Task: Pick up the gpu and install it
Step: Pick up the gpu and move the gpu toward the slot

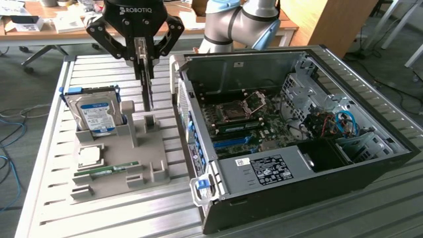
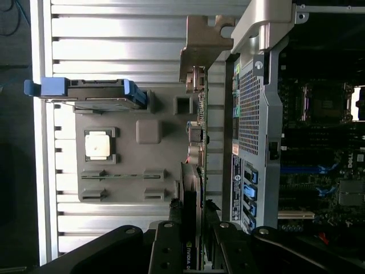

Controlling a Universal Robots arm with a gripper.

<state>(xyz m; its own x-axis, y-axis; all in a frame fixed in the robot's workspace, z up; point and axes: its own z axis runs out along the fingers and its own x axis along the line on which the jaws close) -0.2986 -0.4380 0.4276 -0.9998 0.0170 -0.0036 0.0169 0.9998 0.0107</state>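
Wooden desk point(image 1: 49, 30), grey floor point(image 1: 29, 82)

- The gpu point(image 1: 146, 87), a thin flat dark circuit card, shows edge-on in the exterior view; neither face can be made out, and its upper end is partly hidden between the fingers of the black gripper point(image 1: 144, 69).
- The grey robot arm point(image 1: 244, 20) is cut off by that view's top edge.
- Label print on the silver hard drive point(image 1: 94, 116) is too small to read.
- The open black computer case point(image 2: 251, 114) runs off the wrist view's edge.
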